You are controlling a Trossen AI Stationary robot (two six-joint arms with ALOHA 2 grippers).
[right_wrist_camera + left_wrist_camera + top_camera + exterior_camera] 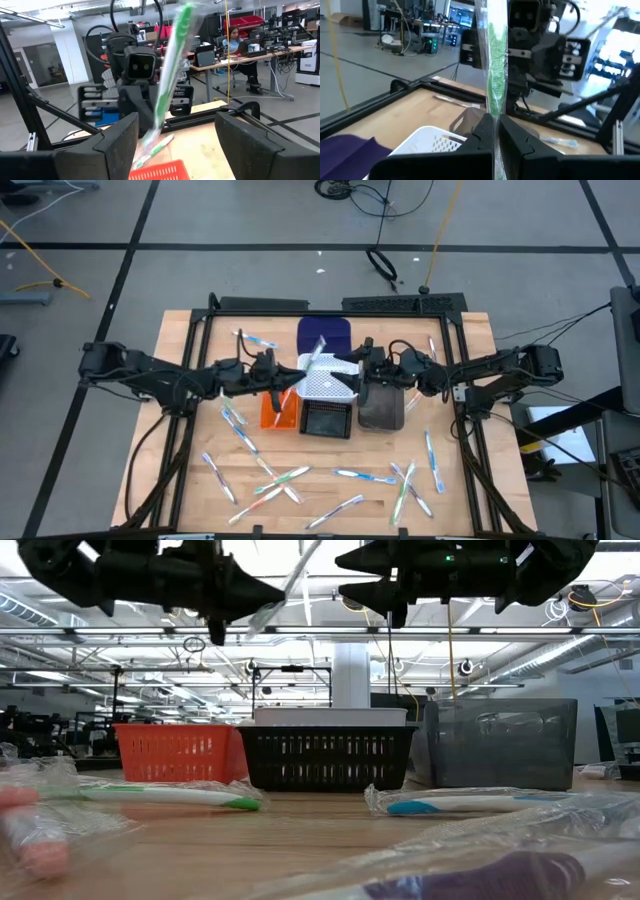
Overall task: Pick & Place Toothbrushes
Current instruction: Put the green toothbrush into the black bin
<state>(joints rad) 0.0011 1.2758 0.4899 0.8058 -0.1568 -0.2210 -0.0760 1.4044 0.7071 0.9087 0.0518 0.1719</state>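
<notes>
High view | left end effector (283, 387) grips wrapped toothbrush (314, 358) above white bin (331, 380) (mid-cluster) | right end effector (360, 367) wide

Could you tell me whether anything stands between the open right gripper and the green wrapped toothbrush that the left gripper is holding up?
Nothing visible does. The left gripper holds the green toothbrush in clear wrap upright above the white perforated bin, and the right gripper faces it with open jaws and only air between them.

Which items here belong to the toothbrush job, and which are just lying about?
Job: held toothbrush in shut left gripper; open right gripper; loose toothbrushes; bins.
Lying about: purple mat; floor cables.
</notes>
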